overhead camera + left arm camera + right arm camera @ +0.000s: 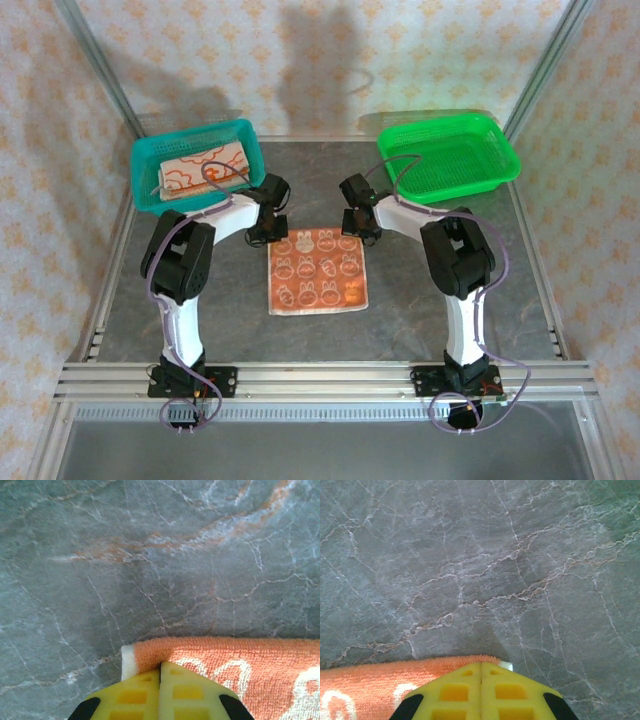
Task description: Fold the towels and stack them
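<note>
An orange towel [318, 270] printed with cream cartoon faces lies flat in the middle of the table. My left gripper [268, 238] is down at its far left corner and my right gripper [362, 232] at its far right corner. In the left wrist view the yellow fingers [190, 695] are pressed together, my left gripper [161, 666] shut on the towel [250, 665] by its white-edged corner. In the right wrist view my right gripper [480, 664] is likewise shut on the towel's [370, 680] corner. Another cream and orange towel [200, 165] lies in the teal basket.
A teal basket [148, 152] stands at the far left and a green basket [505, 150] at the far right, both behind the arms. Grey marble tabletop [420, 300] surrounds the towel. Metal frame rails run along the table's edges.
</note>
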{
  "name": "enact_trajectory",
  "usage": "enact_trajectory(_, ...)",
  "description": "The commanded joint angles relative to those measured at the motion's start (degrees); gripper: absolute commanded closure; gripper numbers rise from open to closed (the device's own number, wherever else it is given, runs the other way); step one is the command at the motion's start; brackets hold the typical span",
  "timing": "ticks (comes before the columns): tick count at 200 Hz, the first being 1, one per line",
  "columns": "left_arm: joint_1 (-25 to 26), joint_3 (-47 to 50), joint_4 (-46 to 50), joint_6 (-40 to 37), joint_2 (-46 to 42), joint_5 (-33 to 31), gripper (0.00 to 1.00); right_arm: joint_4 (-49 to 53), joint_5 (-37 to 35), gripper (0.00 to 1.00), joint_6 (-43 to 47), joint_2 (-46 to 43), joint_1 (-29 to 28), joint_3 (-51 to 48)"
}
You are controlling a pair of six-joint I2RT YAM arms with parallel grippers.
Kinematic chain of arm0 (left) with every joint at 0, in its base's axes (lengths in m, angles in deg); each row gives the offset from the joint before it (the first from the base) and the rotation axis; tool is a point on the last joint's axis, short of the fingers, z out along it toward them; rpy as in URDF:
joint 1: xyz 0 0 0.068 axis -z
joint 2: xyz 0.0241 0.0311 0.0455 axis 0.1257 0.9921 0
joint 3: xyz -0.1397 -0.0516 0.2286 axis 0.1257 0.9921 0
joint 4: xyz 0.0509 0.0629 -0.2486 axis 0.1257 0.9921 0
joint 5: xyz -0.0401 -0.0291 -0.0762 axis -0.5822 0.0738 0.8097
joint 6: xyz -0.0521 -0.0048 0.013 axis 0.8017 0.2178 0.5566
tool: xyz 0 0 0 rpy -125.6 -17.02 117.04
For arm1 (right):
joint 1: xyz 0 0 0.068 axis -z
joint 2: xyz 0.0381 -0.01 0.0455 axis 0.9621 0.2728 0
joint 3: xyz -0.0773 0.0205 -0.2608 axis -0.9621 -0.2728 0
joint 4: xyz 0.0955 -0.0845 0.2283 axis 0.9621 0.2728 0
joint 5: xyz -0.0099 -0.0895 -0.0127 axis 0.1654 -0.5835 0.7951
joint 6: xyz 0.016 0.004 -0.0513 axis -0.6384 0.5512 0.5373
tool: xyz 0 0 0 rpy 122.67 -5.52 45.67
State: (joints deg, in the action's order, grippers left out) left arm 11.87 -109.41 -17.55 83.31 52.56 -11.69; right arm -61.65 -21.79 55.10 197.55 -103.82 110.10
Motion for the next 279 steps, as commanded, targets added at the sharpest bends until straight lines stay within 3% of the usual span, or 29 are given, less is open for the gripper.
enact_trajectory(1,-1.43,2.72,1.67,-1.01,-0.45,-2.09,0.96,2.17,-0.04,0.98,1.28,0.98,0.44,0.46)
enact_trajectory(41,-1.75,0.43,3.48,-1.03,-5.71,-1.99,0.83,2.65,0.01,0.88,1.26,-3.97,0.42,0.40)
enact_trajectory(66,-2.36,-0.41,3.46,-1.80,-6.06,-1.58,0.69,2.96,-0.44,0.81,1.44,-5.77,0.63,-0.24)
enact_trajectory(78,-2.73,-1.00,3.65,-2.16,-5.08,-1.29,0.69,3.23,-0.38,0.76,1.64,-5.70,0.76,-0.33)
enact_trajectory(140,-3.10,-1.71,1.20,-3.10,-0.31,1.42,0.67,3.22,2.97,0.70,2.53,-2.87,1.86,0.22)
enact_trajectory(193,-3.10,-1.45,0.11,-3.30,2.48,2.16,0.66,2.40,4.02,0.70,3.03,0.09,1.96,0.08)
enact_trajectory(217,-3.09,-0.58,-0.77,-2.93,2.78,3.36,0.70,2.27,5.56,0.71,3.14,1.39,1.96,0.12)
enact_trajectory(245,-2.94,0.26,-1.61,-2.30,2.39,4.95,0.83,1.57,6.75,0.91,2.73,1.04,1.96,-0.68)
enact_trajectory(259,-2.92,0.36,-1.55,-2.05,1.85,5.25,0.96,1.59,6.42,1.00,2.80,0.25,1.96,-0.70)
enact_trajectory(264,-2.92,0.31,-1.41,-1.92,1.51,5.22,1.00,1.72,6.09,1.00,2.92,-0.14,1.96,-0.54)
enact_trajectory(279,-2.93,-0.03,-0.73,-1.92,0.05,4.84,1.00,1.98,5.28,1.00,3.31,-1.64,1.96,-0.25)
